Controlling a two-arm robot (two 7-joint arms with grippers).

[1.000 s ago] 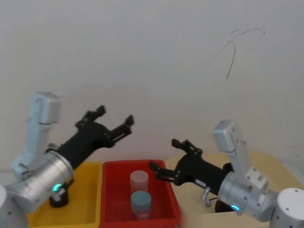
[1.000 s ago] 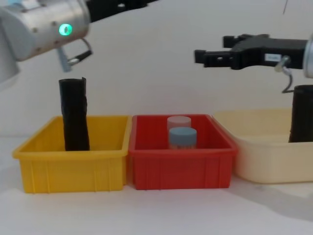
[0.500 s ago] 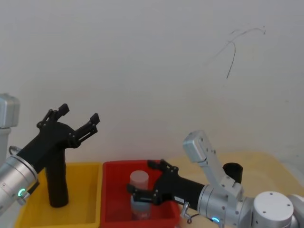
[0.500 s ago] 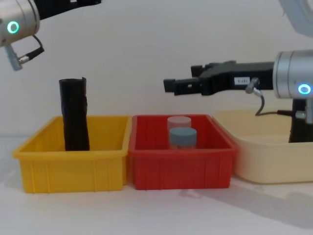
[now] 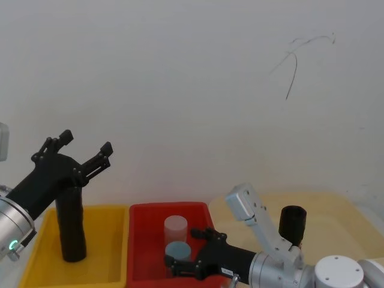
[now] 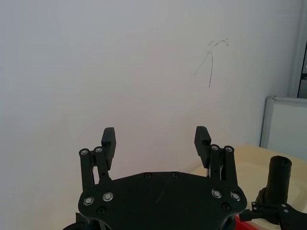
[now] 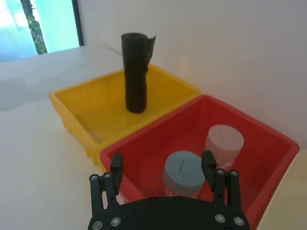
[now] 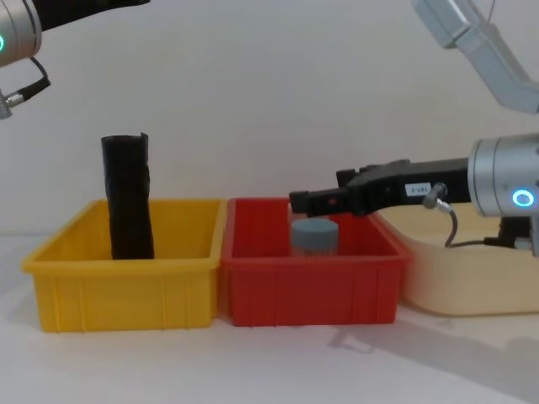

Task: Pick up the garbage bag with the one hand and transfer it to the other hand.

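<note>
At the far left, the left gripper (image 5: 86,144) of the green-ringed arm is hanging high over the yellow bin (image 5: 114,273). Its jaws are standing wide apart, released and gripping nothing, as the left wrist view (image 6: 155,141) is also showing. Below it, a slim black roll (image 5: 71,228) with a ragged top is standing upright in the yellow bin and rising well above the rim (image 8: 128,198).

Just beside the yellow bin, the red bin (image 8: 312,290) is sitting on the white worktop (image 8: 269,362). It is holding two short cylinders, a pale pink one (image 5: 176,227) towards the back and a grey-blue one (image 5: 178,249) in front of it. The right gripper (image 8: 303,202) of the blue-ringed arm is reaching in low over the red bin, about level with its rim and just above the top of the grey-blue cylinder (image 8: 314,237). Its jaws are parted and empty, and in the right wrist view (image 7: 162,166) the fingertips are framing the grey-blue cylinder (image 7: 183,173) without touching it.

At the right, the garbage bag (image 5: 292,223) is standing upright in the cream tray (image 5: 336,210). It is well apart from the left gripper, and nothing is touching it. The left wrist view is showing it (image 6: 279,179) in the same tray.
</note>
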